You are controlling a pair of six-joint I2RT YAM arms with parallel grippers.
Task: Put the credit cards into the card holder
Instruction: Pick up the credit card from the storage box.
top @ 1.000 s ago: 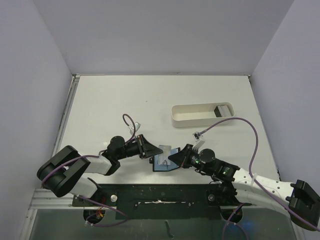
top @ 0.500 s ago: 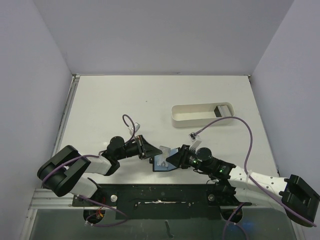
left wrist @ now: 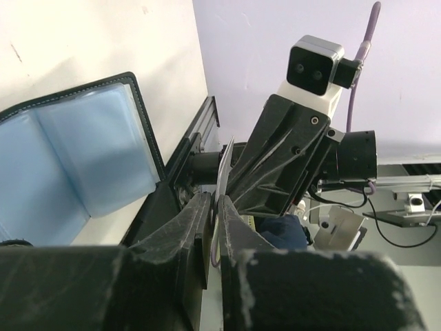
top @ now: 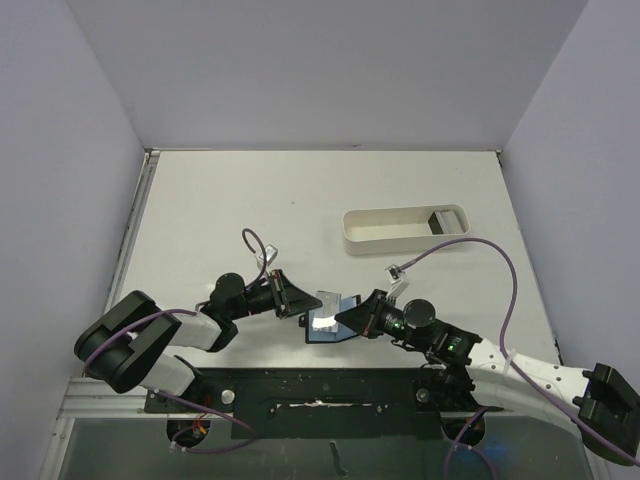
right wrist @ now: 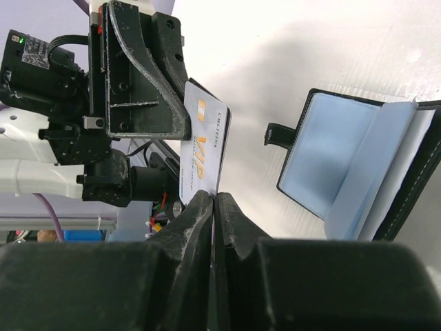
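The left gripper (left wrist: 215, 201) and right gripper (right wrist: 214, 200) were both clamped tight on opposite edges of a stack of credit cards (right wrist: 203, 148). The card holder (right wrist: 344, 162) lay open beneath it on the table (top: 250, 200), near-centre.

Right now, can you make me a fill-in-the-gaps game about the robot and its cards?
The left pincer and right pincer both pinch a stack of credit cards, the front one printed ___. The card holder lies ___ on the table. Its pockets are coloured ___. Missing words: VIP, open, blue.
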